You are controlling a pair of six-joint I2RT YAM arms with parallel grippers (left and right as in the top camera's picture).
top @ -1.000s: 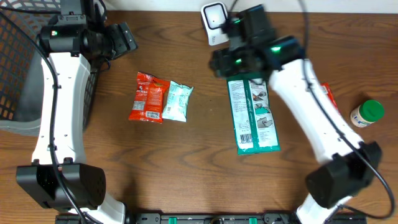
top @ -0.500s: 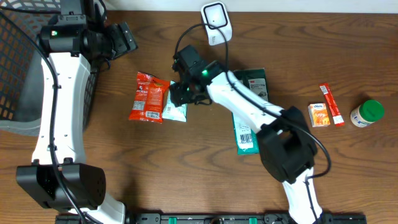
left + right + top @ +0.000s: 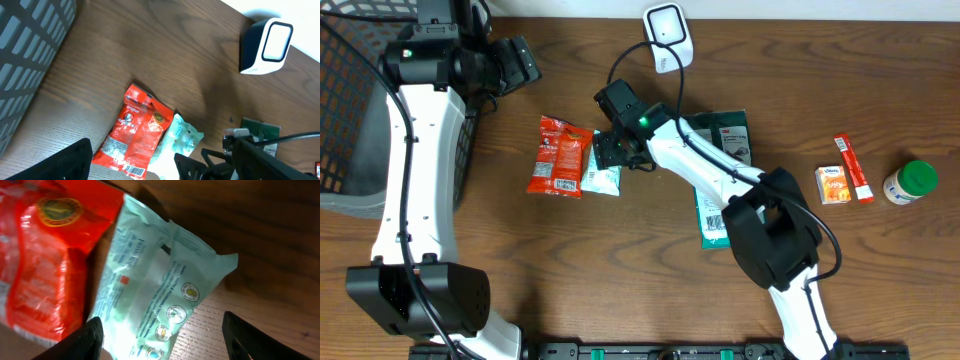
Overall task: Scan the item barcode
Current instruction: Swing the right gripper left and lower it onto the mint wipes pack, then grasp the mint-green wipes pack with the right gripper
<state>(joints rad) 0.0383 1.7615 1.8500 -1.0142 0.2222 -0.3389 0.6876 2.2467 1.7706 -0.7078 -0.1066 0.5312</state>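
R arm has swung off the green pack (image 3: 715,215) by the scanner (image 3: 665,30) and across to the mint pkt (image 3: 603,177); last half-sec it barely shifts. L arm same spot as before.

R gripper (image 3: 613,150): sits over the top end of mint pkt. Wrist view: R gripper (image 3: 165,345) fingers (image 3: 92,337) spread wide, nothing clamped. Mint pkt (image 3: 160,285) lies flat on the table (image 3: 570,290) between them, printed side up, one crimped end out ahead of the tips. Can't tell if a barcode faces up. Red pkt (image 3: 40,255) lies just outside one finger, touching mint pkt along its long edge. Bare wood outside the other finger.

L gripper (image 3: 525,62): up by the basket (image 3: 350,120), well apart from both pkts. Wrist view: L gripper (image 3: 132,167) fingers (image 3: 70,160) wide, holding nothing. Ahead of the tips: red pkt (image 3: 137,132) and mint pkt (image 3: 182,142) side by side; scanner (image 3: 265,45) farther out, window facing away from the basket (image 3: 25,65).

Green pack lies partly under R arm, behind its fingers. Far behind, near the table edge: sachet (image 3: 833,184), stick (image 3: 851,167), bottle (image 3: 908,182).
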